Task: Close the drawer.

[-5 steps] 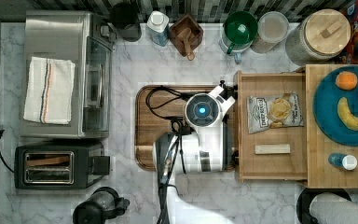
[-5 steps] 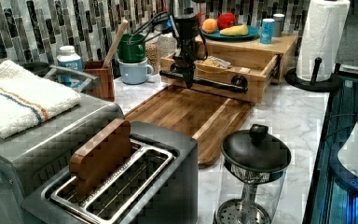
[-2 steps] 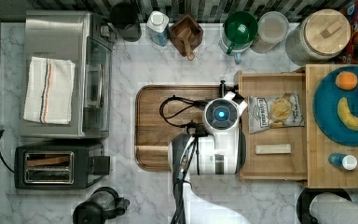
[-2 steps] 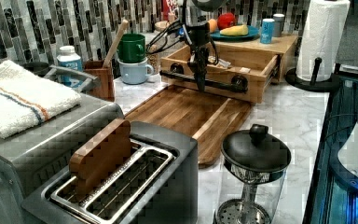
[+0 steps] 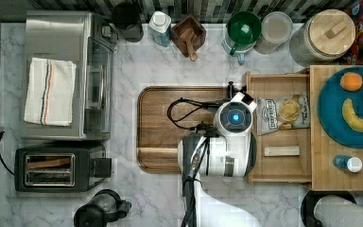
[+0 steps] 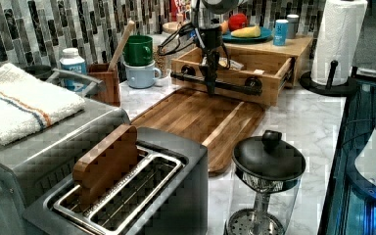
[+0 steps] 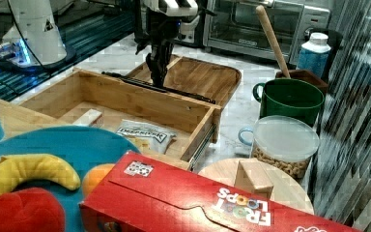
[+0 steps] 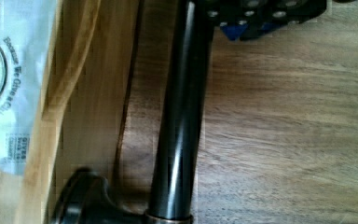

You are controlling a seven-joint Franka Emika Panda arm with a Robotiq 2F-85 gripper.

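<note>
You had the drawer (image 5: 283, 163) pulled well out of the pale wooden stand (image 5: 345, 177) that carried the blue plate of fruit (image 5: 333, 120), its front wall reaching out to the near edge of the dark cutting board (image 5: 163, 130). The gripper (image 6: 210, 88) hung at that front wall, down by the black bar handle (image 6: 225, 85) and over the board's edge; its fingers were closed, though the wrist view gave only the bar (image 8: 179, 116) with a dark fingertip part beside its upper end. The drawer looked like a stiff, thin-walled plywood box riding on side rails, so it should have slid rather than flexed, and its load was light: a snack bag (image 5: 281, 112) and a small pale block (image 5: 281, 151) lying loose on the floor. Nothing in it appeared fragile, though a sharp shove could have sent the bag sliding toward the stand. The bar was smooth and glossy, likely slippery to pinch, so you had no need to grasp it: a flat push on the front wall or against the bar near its middle, straight toward the stand, would have kept the box square on its rails. Pushing near one end risked cocking and jamming it.
</note>
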